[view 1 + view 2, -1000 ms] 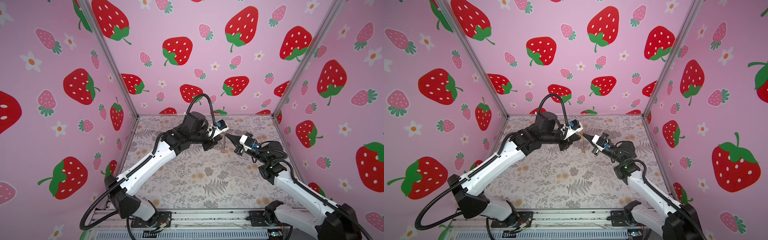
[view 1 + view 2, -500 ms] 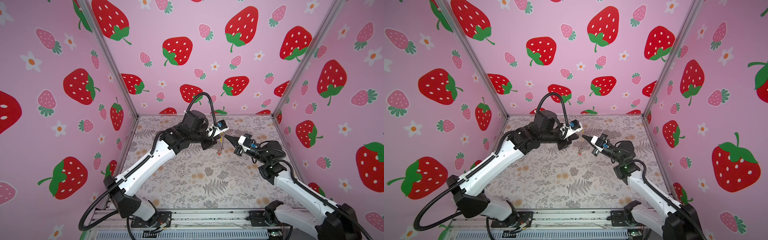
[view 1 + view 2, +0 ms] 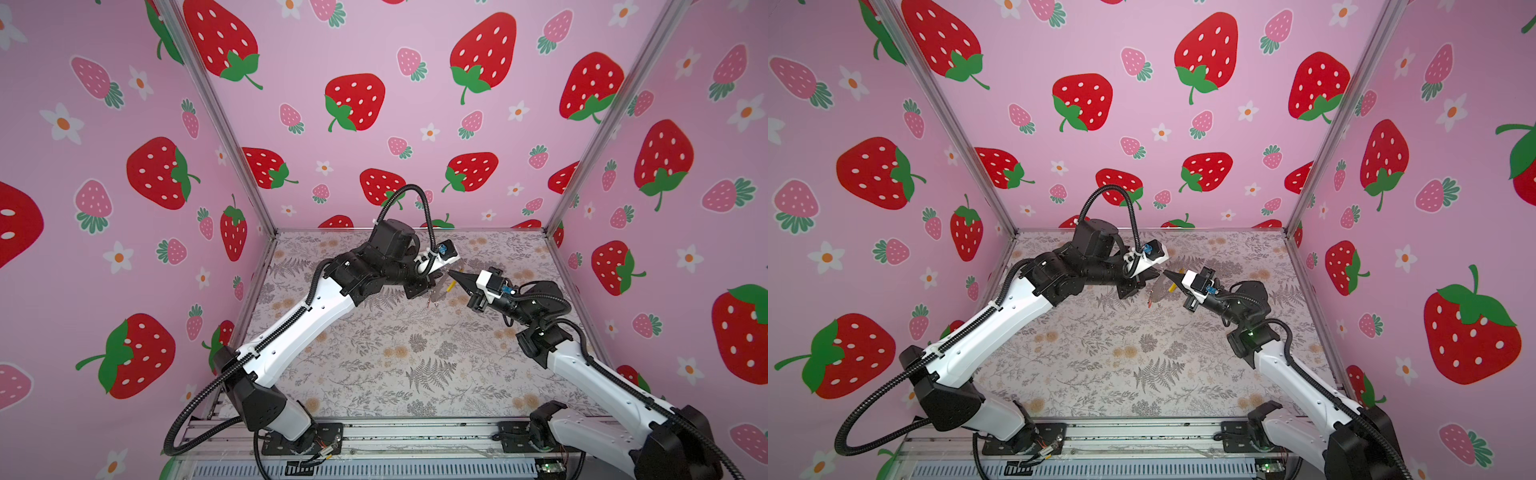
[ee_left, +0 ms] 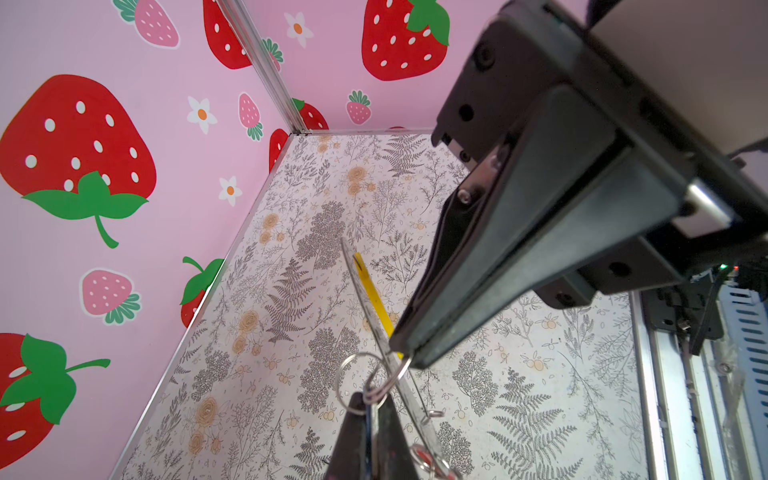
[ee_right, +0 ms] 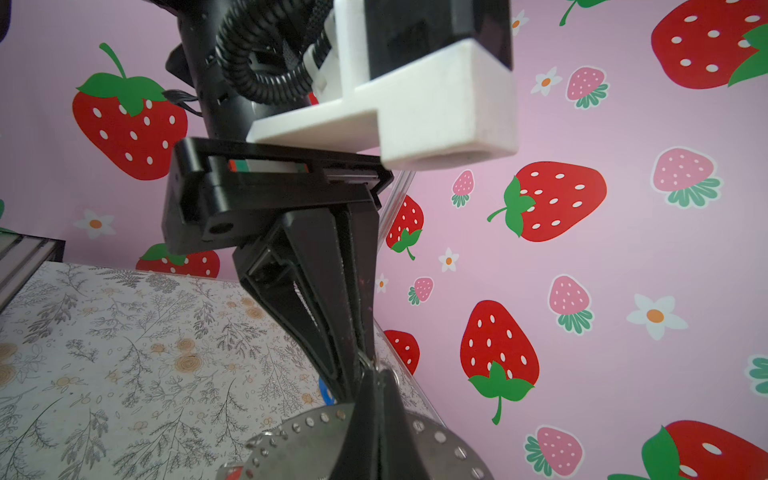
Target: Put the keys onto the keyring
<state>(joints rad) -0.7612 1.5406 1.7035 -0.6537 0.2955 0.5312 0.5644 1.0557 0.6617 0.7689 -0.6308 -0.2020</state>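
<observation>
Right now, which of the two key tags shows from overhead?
The red tag, dangling at the keyring; the blue tag shows only in the right wrist view.

It was a lab test booth: strawberry-print walls [image 3: 374, 50] around the jaws, floral mat [image 3: 395, 365] beneath, aluminium rail [image 3: 415, 434] behind.

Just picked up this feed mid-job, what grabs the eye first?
Two shut grippers meet tip to tip in mid-air over the far middle of the table: the left gripper, pinching a small split ring, and the right gripper. Between them hangs the keyring, its yellow section plain in the left wrist view, a red tag dangling below. Loud pink strawberry walls surround everything.
</observation>
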